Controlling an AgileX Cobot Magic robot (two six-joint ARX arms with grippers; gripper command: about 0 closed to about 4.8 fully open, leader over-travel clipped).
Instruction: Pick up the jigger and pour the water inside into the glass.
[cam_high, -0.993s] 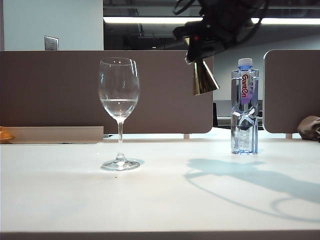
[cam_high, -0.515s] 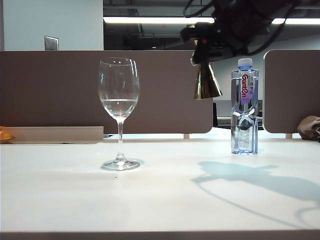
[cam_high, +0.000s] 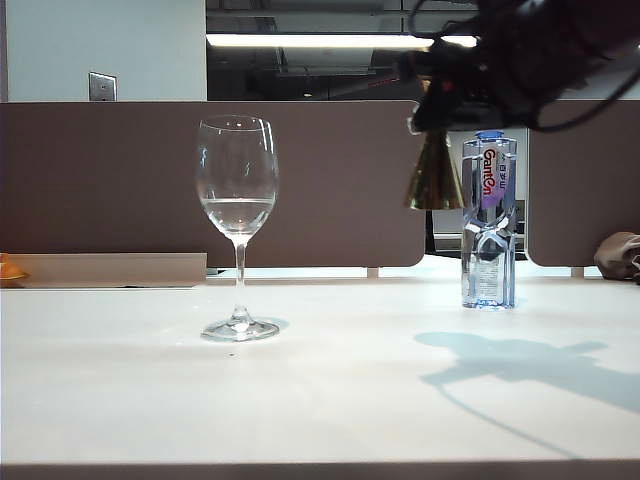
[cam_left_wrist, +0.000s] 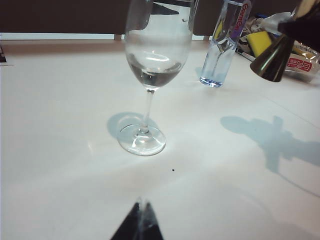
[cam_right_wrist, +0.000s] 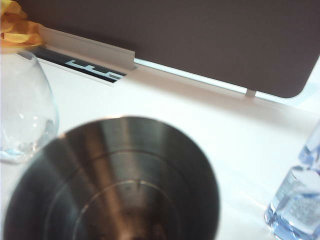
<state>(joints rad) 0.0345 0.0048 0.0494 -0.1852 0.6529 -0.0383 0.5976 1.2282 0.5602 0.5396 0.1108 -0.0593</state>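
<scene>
Left pincer (cam_left_wrist: 139, 220): low over the near edge of the tabletop (cam_high: 330, 400), short of the glass. Only the dark tips show in the left wrist view; they meet in a point with no gap, nothing between them.

Tabletop: white, flat. Carries the glass and the bottle. An arm shadow (cam_high: 520, 365) lies on its right side.

Glass (cam_high: 238, 225): upright on its round foot, left of centre in the exterior view. Free of both pincers.

Water (cam_high: 238, 210): clear, fills the lower part of the glass bowl. Surface level.

Bottle (cam_high: 489, 220): upright on the tabletop, right of the glass and well apart from it. White cap, red and purple label.

Jigger (cam_high: 434, 175): held in the air, above the tabletop, between glass and bottle and just beside the bottle in the exterior view. Near upright; lower cone flares downward, upper cone hidden in the pincer. In the right wrist view the open cup fills the near field, inner wall bare metal; whether any liquid lies in it cannot be told.

Right pincer (cam_high: 440, 105): high on the right of the exterior view, closed narrowly on the upper part of the jigger. Fingers are dark and blurred.

Partition (cam_high: 120, 180): brown panel standing behind the tabletop, behind the glass.
</scene>
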